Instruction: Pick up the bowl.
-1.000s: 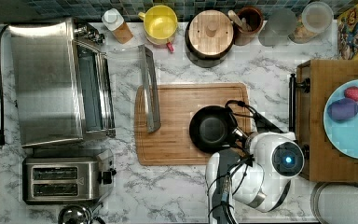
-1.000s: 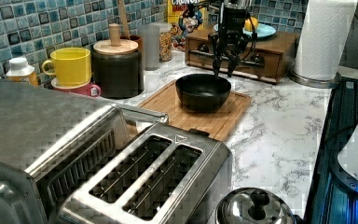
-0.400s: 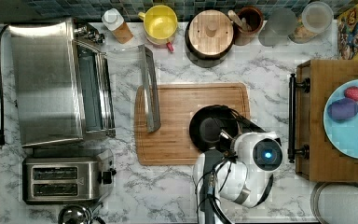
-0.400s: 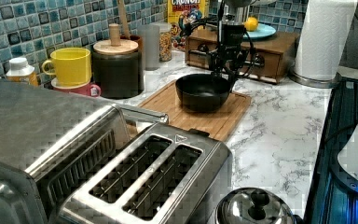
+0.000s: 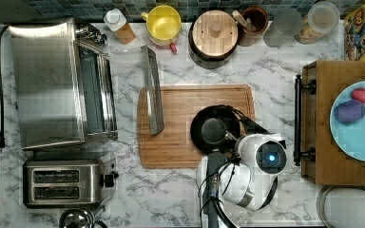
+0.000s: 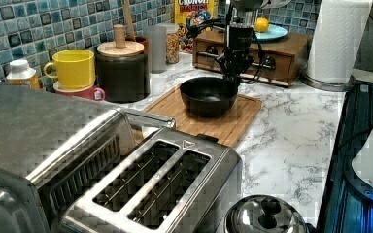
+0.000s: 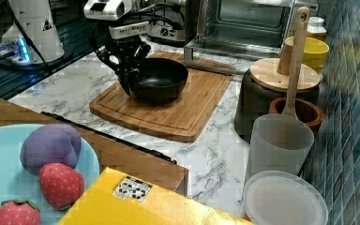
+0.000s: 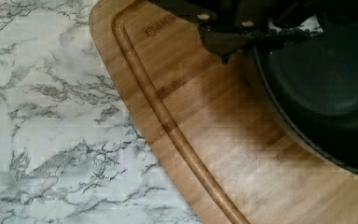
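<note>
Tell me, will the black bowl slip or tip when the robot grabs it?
The bowl looks glossy, so it may be slippery. The gripper is at one edge of its rim, so it could tilt when lifted. It looks stiff and shouldn't bend.

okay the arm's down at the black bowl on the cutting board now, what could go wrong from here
1. The gripper sits at the rim of the glossy bowl; a thin grasp on a curved, slick wall could slip and tilt or drop the bowl.
2. The bowl rests loose on the cutting board, so an off-centre close might push it sideways instead of catching it.
3. The open toaster oven door overhangs the board's left side; a shoved bowl could head toward it.
</note>
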Action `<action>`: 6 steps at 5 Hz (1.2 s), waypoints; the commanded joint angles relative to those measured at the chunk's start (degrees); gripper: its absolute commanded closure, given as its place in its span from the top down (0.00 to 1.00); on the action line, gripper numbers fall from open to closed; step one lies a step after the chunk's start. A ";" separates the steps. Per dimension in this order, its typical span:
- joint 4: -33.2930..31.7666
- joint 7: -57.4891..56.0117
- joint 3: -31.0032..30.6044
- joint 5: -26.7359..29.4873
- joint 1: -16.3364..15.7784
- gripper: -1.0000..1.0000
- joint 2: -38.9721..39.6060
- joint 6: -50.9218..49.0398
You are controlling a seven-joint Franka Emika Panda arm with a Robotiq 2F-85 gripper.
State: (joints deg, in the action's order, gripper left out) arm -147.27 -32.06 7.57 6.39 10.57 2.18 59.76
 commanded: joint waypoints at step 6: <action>43.40 2.42 -8.28 -4.51 -7.14 0.00 -3.14 -36.06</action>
State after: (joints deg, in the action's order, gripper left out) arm -118.28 -21.98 -0.54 0.05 6.36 0.47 27.40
